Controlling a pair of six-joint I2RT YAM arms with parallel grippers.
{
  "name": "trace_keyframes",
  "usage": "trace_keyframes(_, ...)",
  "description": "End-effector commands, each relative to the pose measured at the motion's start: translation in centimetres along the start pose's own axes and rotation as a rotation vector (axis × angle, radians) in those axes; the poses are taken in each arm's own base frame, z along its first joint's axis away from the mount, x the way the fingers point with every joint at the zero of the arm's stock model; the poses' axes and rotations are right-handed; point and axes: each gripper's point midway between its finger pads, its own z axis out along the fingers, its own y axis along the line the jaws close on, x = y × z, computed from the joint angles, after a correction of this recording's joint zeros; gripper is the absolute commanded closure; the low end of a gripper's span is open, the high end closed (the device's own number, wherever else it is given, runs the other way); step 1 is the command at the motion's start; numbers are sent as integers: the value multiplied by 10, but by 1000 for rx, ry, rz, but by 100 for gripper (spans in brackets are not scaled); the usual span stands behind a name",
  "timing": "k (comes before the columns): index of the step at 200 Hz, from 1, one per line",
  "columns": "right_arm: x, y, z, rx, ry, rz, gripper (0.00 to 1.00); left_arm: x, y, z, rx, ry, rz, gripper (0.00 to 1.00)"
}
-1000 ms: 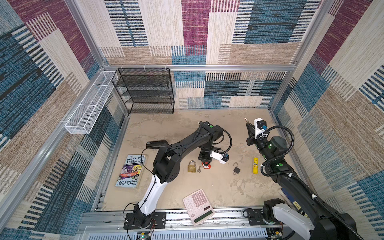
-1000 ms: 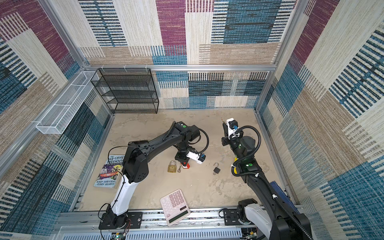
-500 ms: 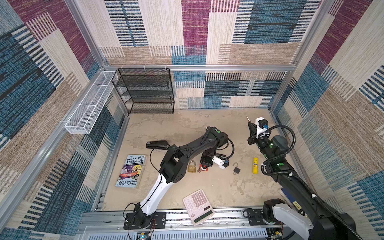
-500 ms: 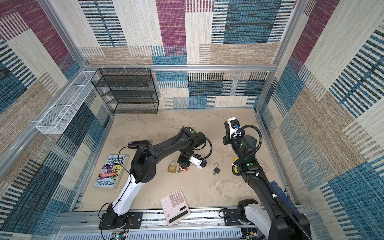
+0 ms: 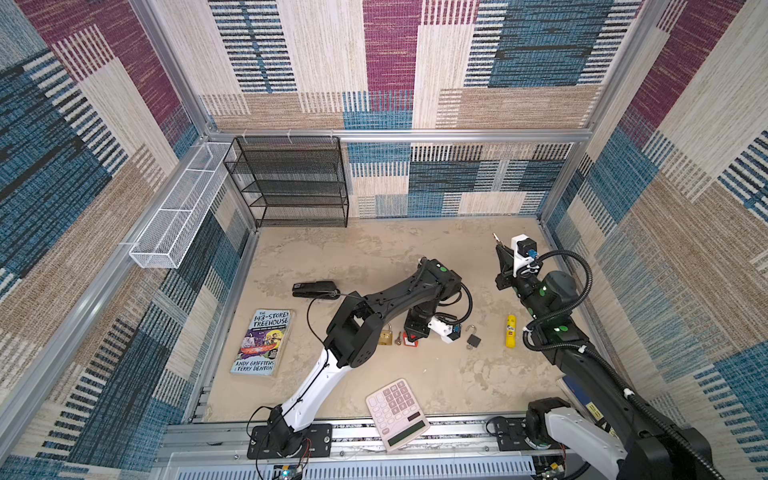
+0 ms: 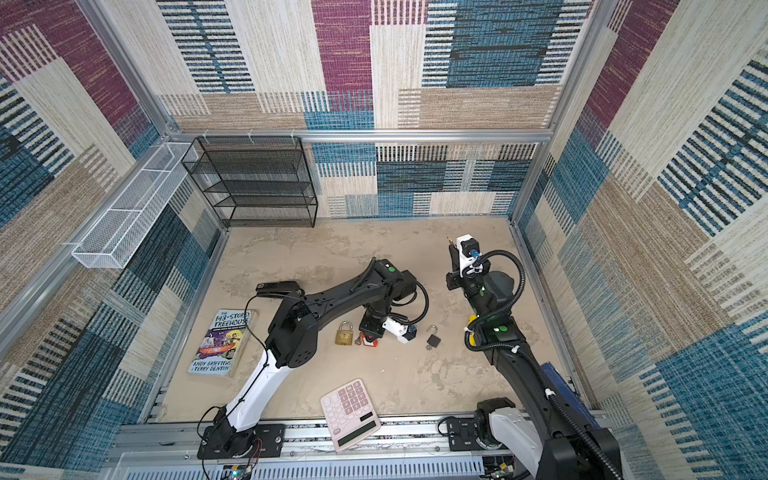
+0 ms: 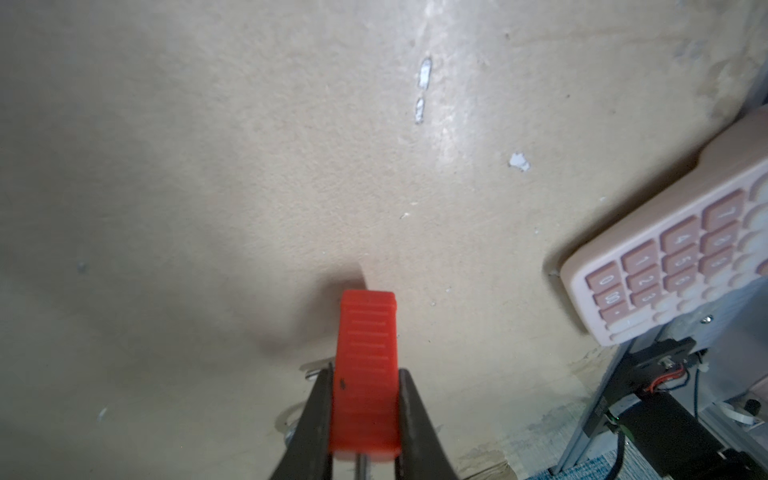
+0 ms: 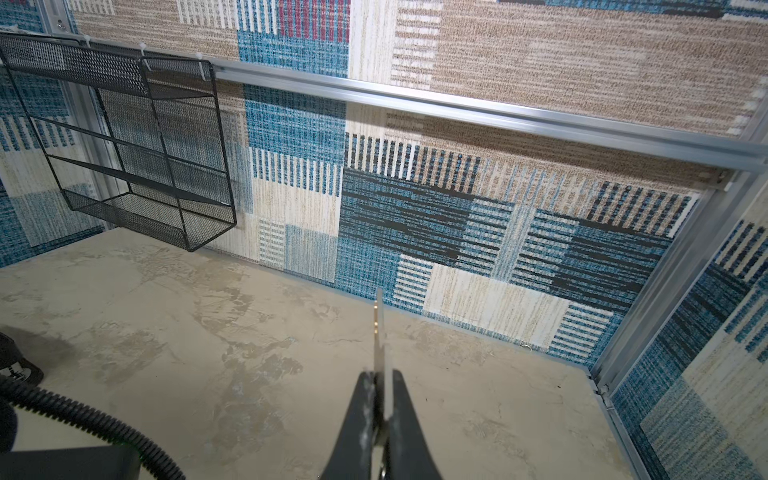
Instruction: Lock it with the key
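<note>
clamping the red lock (image 7: 368, 324), the left gripper (image 7: 366, 372) should lift and hold it steady; the right gripper (image 8: 380, 376), pinching the key (image 8: 378, 328), needs a straight, aligned approach.

The left gripper (image 5: 410, 336) reaches down, jaws clamped, while the right gripper (image 5: 498, 246) is held high, pinched tight.

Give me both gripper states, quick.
Left gripper: closed on the red ribbed block.
Right gripper: closed on the key.
</note>
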Motion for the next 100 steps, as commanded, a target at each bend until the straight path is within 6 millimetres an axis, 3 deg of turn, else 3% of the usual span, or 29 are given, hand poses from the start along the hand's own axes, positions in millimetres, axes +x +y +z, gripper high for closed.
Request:
trace_keyframes(1, -8, 1, -1, -6, -28, -5, 100, -1, -6, 0, 32, 0, -2, 100)
trace_keyframes(79, -8, 5, -3, -30, -33, -13, 100, -3, 1, 3, 19, 0, 0, 73)
trace_keyframes(100, -7, 7, -4, -39, -31, -8, 100, -5, 7, 1, -9, -7, -5, 58)
